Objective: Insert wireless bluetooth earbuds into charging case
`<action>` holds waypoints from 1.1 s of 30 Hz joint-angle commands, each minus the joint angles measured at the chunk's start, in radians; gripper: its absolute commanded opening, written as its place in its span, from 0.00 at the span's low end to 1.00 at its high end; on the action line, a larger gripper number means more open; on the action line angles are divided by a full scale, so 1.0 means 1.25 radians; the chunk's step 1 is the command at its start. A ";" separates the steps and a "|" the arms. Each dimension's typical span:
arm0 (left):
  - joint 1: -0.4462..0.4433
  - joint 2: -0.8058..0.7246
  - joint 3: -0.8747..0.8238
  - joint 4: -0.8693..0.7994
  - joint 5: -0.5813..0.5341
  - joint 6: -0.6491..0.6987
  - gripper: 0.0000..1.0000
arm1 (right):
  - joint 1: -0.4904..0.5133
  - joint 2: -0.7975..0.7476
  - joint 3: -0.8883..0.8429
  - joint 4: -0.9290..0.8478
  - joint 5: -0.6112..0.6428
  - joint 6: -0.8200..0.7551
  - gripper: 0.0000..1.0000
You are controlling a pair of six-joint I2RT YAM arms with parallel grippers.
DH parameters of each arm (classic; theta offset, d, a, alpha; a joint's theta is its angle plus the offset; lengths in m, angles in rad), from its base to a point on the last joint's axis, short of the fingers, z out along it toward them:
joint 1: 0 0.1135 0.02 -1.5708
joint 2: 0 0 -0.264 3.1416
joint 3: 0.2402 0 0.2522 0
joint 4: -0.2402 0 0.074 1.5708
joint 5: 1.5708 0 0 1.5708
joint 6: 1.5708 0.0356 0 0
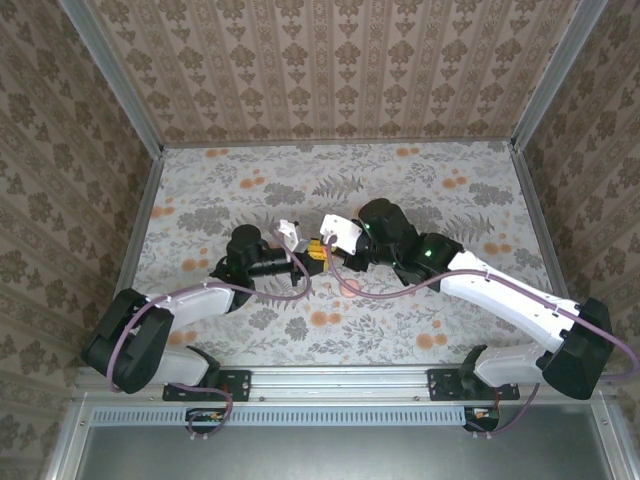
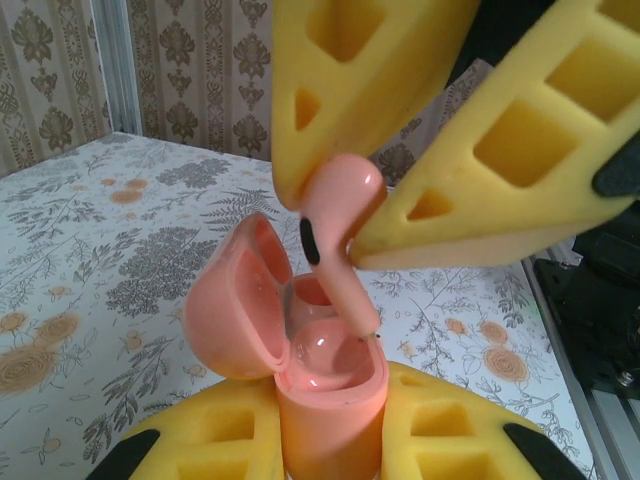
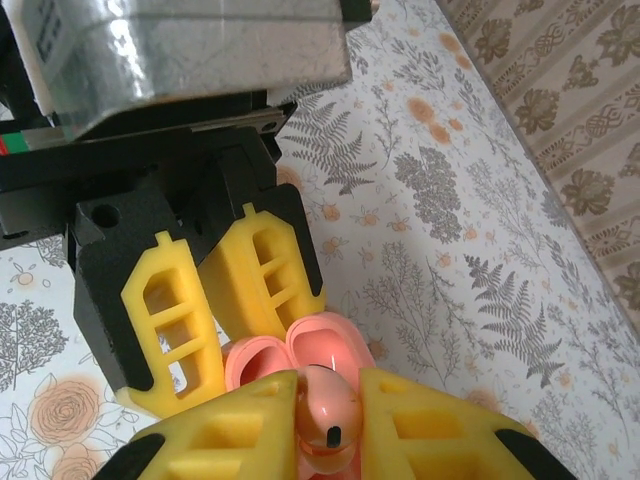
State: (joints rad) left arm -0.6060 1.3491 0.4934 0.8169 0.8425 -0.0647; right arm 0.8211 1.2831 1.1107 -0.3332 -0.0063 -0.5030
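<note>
Fingers (image 2: 520,150) of the right gripper (image 2: 333,222) come first. We count two yellow foam pads, clenched on one coral-pink earbud (image 2: 345,185) and gripping its rounded head from both sides. Its stem hangs down, slanting to the right, and its tip sits just at the rim of the charging case (image 2: 335,410) underneath. We cannot tell whether the tip touches that rim. From the right wrist view we look down on the same bud wedged between our two pads, with a small dark mark on its near face.

Below it, the left gripper (image 3: 240,352) has its own two yellow fingers (image 2: 190,450) pressed against the one case. They grasp its lower half from either side and hold it upright, with the table (image 2: 90,260) behind and below. The hinged lid (image 2: 230,300) is swung open, to the left in the left wrist view. Inside the lower half we see glossy rounded hollows. We cannot tell whether a second bud already lies in one of them.

In the top view, the two arms (image 1: 500,290) reach in from the near edge and meet nose to nose around the middle of the floral table. Patterned walls (image 1: 330,70) close off three sides.
</note>
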 commanded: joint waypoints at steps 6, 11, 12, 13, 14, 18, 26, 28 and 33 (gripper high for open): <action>0.007 -0.013 0.008 0.044 0.026 -0.034 0.19 | 0.015 0.013 -0.021 0.059 0.079 -0.015 0.19; 0.007 -0.015 0.008 0.049 0.026 -0.040 0.19 | 0.026 0.016 -0.027 0.069 0.091 -0.021 0.19; 0.007 -0.016 0.007 0.050 0.025 -0.040 0.19 | 0.028 0.017 -0.028 0.069 0.090 -0.023 0.19; 0.007 -0.018 0.007 0.052 0.024 -0.043 0.19 | 0.029 0.016 -0.030 0.069 0.086 -0.026 0.19; 0.007 -0.018 0.008 0.054 0.022 -0.045 0.19 | 0.031 0.014 -0.032 0.070 0.084 -0.030 0.19; 0.007 -0.022 0.010 0.058 0.018 -0.046 0.19 | 0.033 0.009 -0.038 0.062 0.077 -0.038 0.19; 0.007 -0.032 0.010 0.059 0.013 -0.047 0.19 | 0.038 -0.002 -0.047 0.046 0.041 -0.047 0.19; 0.008 -0.034 0.008 0.059 0.013 -0.045 0.19 | 0.038 -0.005 -0.047 0.038 0.035 -0.049 0.20; 0.009 -0.036 0.007 0.058 0.009 -0.042 0.19 | 0.039 -0.009 -0.045 0.015 0.017 -0.055 0.22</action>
State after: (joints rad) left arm -0.6048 1.3396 0.4934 0.8452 0.8459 -0.1066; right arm 0.8623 1.2892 1.0683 -0.2607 0.0559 -0.5518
